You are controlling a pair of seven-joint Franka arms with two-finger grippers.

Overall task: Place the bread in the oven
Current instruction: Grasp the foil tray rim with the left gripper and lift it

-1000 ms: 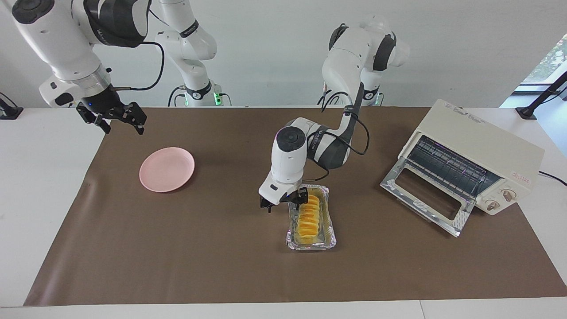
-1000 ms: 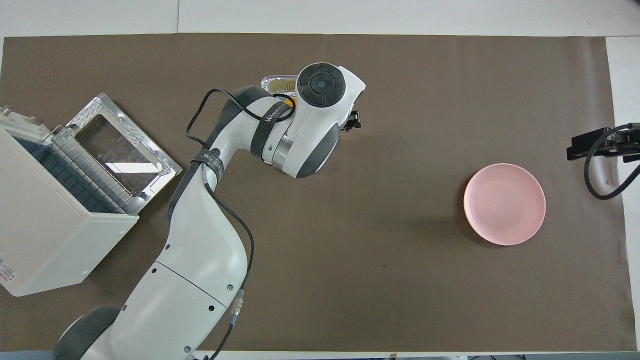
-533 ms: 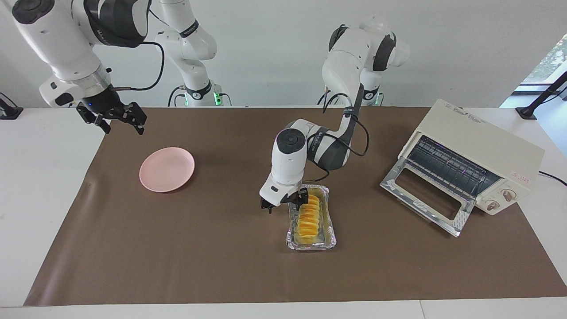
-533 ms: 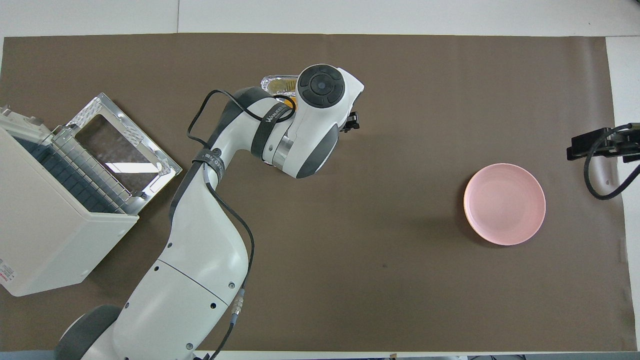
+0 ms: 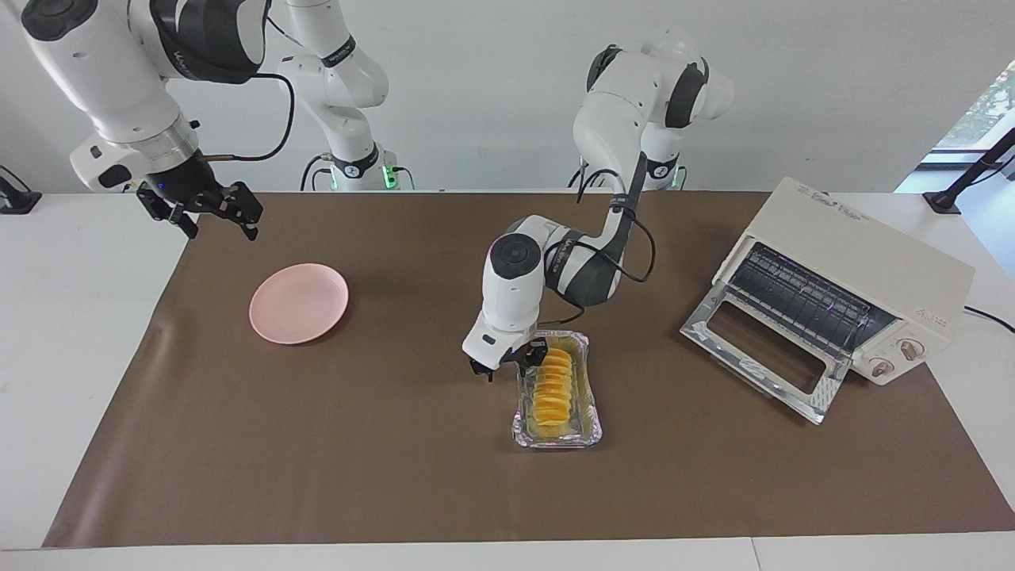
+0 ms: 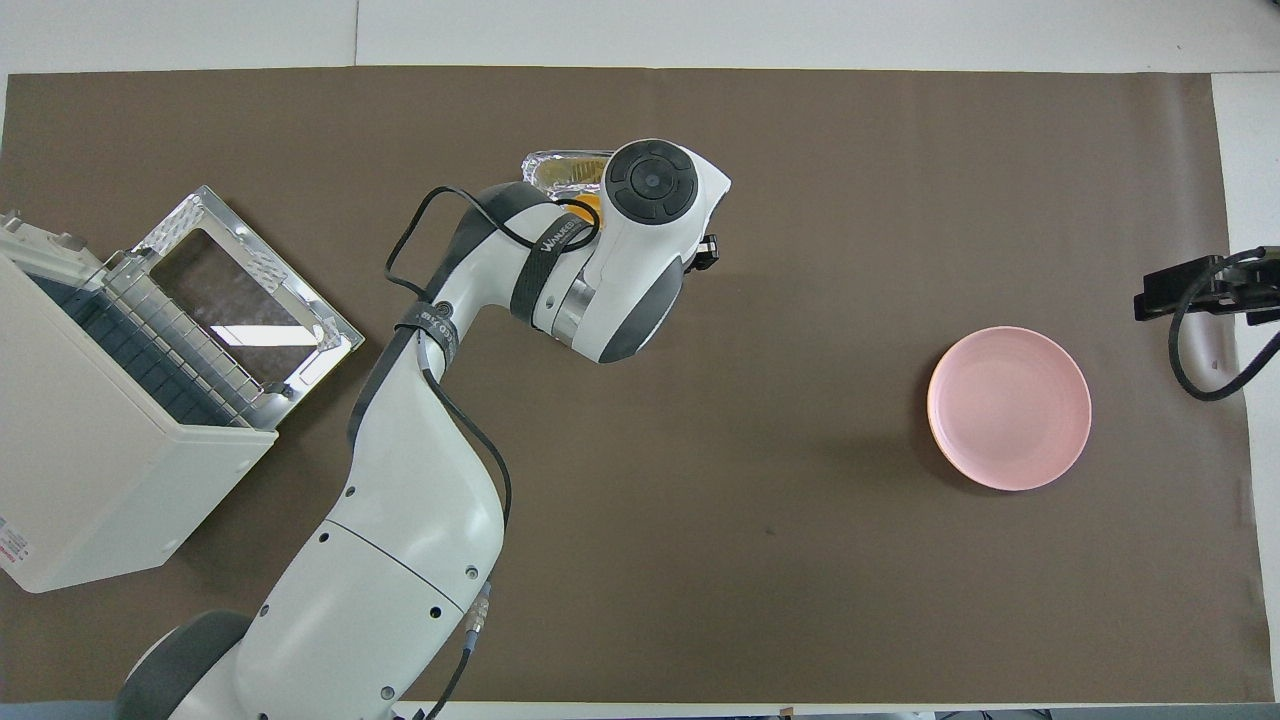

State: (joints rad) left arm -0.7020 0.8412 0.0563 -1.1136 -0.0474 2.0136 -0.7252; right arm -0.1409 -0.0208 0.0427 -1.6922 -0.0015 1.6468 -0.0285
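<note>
- bread (image 5: 553, 388) lies lengthwise in the foil tray (image 5: 587, 432), mid-table, well apart from the oven (image 5: 872, 270); not lifted, so the main move is not done
- left gripper (image 5: 509, 365) is down at the tray's end nearer the robots, one finger at the loaf's end slice, the other outside the tray wall toward the right arm's end; jaws look part-way in, but whether they clench the bread or the tray rim I cannot tell
- overhead view: the arm's wrist covers most of the tray, only a corner of foil (image 6: 560, 165) and a sliver of yellow show
- oven door (image 5: 761, 357) is already down, wire rack exposed, mouth faces the tray; opening step done
- left: secure the grasp, lift, carry to the oven, place on the rack
- room: bare brown mat (image 5: 396, 444) between tray and door, nothing in the path; judged risks are the tray wall snagging a finger and the door's front edge
- pink plate (image 5: 299, 303) sits toward the right arm's end, out of the way
- right gripper (image 5: 212, 211) waits, spread and empty, over the mat's corner near the plate
</note>
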